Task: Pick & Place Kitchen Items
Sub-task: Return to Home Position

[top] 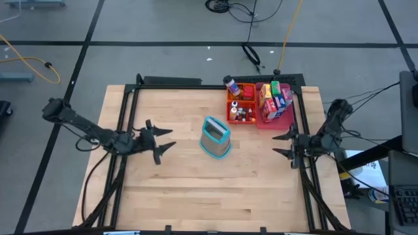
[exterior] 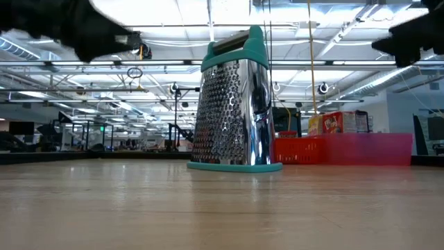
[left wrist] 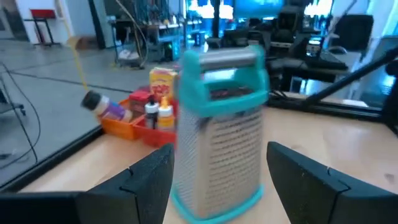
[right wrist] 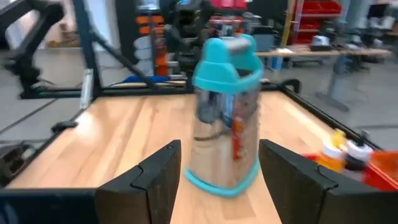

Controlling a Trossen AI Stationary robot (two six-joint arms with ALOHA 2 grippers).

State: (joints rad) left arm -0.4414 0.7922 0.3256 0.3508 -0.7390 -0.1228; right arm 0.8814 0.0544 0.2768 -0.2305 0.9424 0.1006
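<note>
The kitchen items sit in two trays at the table's far right. Small bottles [top: 243, 114] stand in the orange tray [top: 233, 108], and coloured boxes [top: 274, 96] stand in the pink tray [top: 279, 119]. A purple-labelled bottle [top: 230, 84] lies tipped over the orange tray's far corner. My left gripper [top: 171, 138] hovers open at the table's left, pointing level toward the middle. My right gripper [top: 275, 144] hovers open at the right, near the pink tray's front, and points toward the middle too. Nothing is between either pair of fingers.
A teal-framed metal box grater [top: 215, 137] stands upright on its base at the table's middle, between the two grippers and just in front of the orange tray. Bare wood lies toward the near edge. A black frame [top: 127, 104] borders the table.
</note>
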